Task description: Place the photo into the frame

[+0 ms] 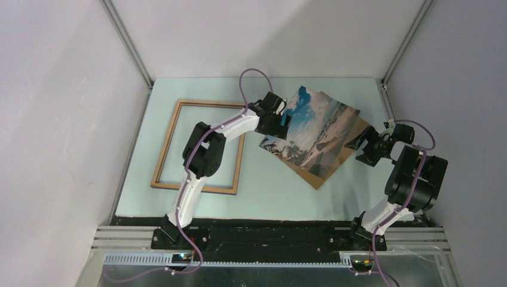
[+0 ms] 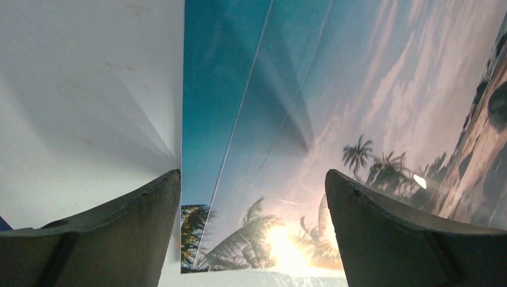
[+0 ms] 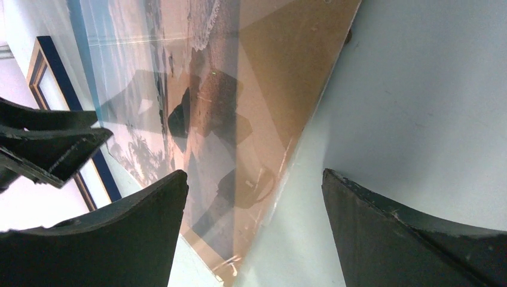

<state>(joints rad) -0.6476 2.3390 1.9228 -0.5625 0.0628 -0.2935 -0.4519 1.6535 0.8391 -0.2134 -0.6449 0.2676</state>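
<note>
The large glossy beach photo (image 1: 314, 128) leans tilted over the solid brown backing board (image 1: 327, 172), right of the thin wood-brown frame (image 1: 209, 103). We judge it light, floppy: pinch its raised edge. Our left gripper (image 2: 253, 191) straddles that edge, unclosed; our right gripper (image 3: 255, 185) gapes empty.

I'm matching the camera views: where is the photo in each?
Top: photo right of centre, over the board.
Left wrist: photo fills middle and right.
Right wrist: photo upper left, beside the board.
Shared landmark: left gripper at the photo's edge.
</note>
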